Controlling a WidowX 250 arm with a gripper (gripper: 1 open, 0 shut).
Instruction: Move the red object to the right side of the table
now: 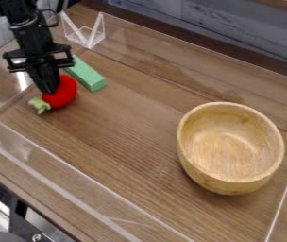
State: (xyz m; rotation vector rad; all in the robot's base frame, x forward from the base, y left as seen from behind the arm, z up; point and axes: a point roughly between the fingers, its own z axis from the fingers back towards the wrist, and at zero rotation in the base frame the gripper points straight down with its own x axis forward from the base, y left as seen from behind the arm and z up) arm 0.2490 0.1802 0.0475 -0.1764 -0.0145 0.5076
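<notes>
Wood-grain worktop (121, 142) w/ clear acrylic walls is showing, wooden bowl (230, 147) sitting at 4 o'clock. Gripper (53, 77) is pointing straight down at 10 o'clock, fingers clamping the red object (60, 93) beside the green block (87, 76). Prob light, smooth, rounded — gripping across its fat middle looks safest.

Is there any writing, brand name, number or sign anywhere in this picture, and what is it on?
None can be read. The small red toy fruit, the green rectangular block, the round wooden bowl, the brown wood-grain table and the black gripper show no lettering or marks.
</notes>
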